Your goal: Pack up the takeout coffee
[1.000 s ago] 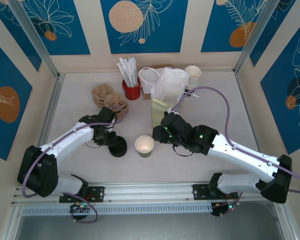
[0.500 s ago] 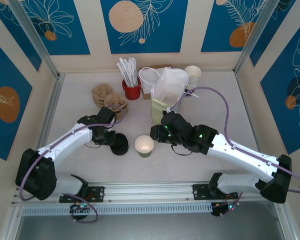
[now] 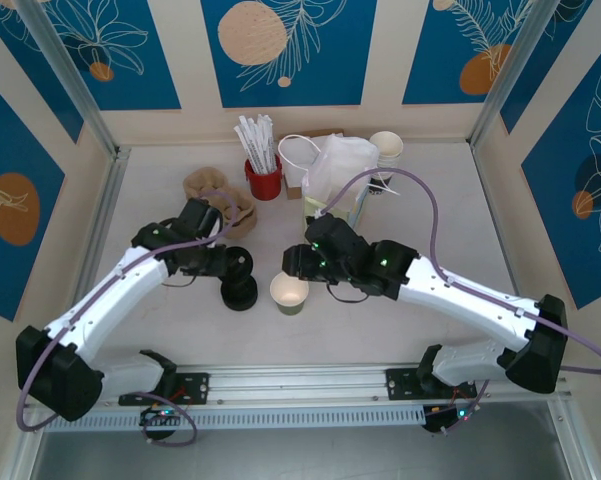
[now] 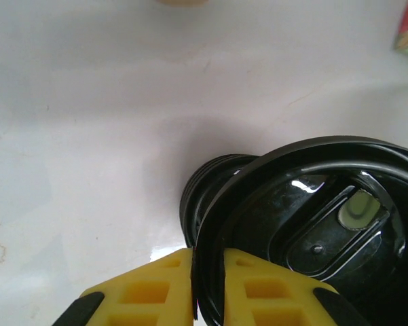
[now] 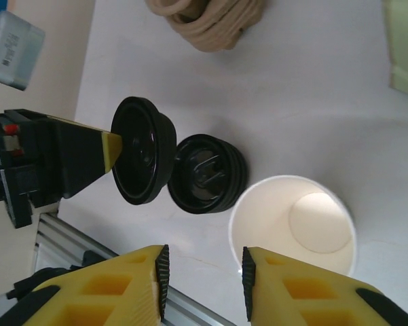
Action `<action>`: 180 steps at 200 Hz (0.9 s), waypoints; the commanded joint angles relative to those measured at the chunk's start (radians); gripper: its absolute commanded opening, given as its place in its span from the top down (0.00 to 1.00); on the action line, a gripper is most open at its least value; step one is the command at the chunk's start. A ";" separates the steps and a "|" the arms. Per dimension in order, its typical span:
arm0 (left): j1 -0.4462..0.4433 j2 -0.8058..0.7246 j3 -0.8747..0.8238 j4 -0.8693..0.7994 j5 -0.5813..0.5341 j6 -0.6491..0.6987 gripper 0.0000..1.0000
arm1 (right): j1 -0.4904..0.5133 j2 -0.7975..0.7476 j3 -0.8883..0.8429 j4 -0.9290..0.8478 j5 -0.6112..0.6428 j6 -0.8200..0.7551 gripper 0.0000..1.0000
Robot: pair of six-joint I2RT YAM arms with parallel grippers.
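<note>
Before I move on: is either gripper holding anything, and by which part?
The left gripper pinches a black lid by its rim edge; the right gripper, open, holds nothing.

Left claw (image 4: 208, 272) pinched on black lid (image 4: 305, 224) rim, arm stretched inward. Right claw (image 5: 205, 272) part open, tilted to the left.
</note>
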 commanded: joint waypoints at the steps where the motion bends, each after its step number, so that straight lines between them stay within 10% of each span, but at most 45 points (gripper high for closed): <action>1: -0.020 -0.039 0.069 -0.087 0.044 -0.019 0.85 | 0.014 0.028 0.049 0.022 -0.033 -0.012 0.61; 180: -0.050 -0.108 0.172 -0.089 0.200 -0.046 0.87 | 0.027 0.199 0.218 0.047 -0.108 -0.063 0.48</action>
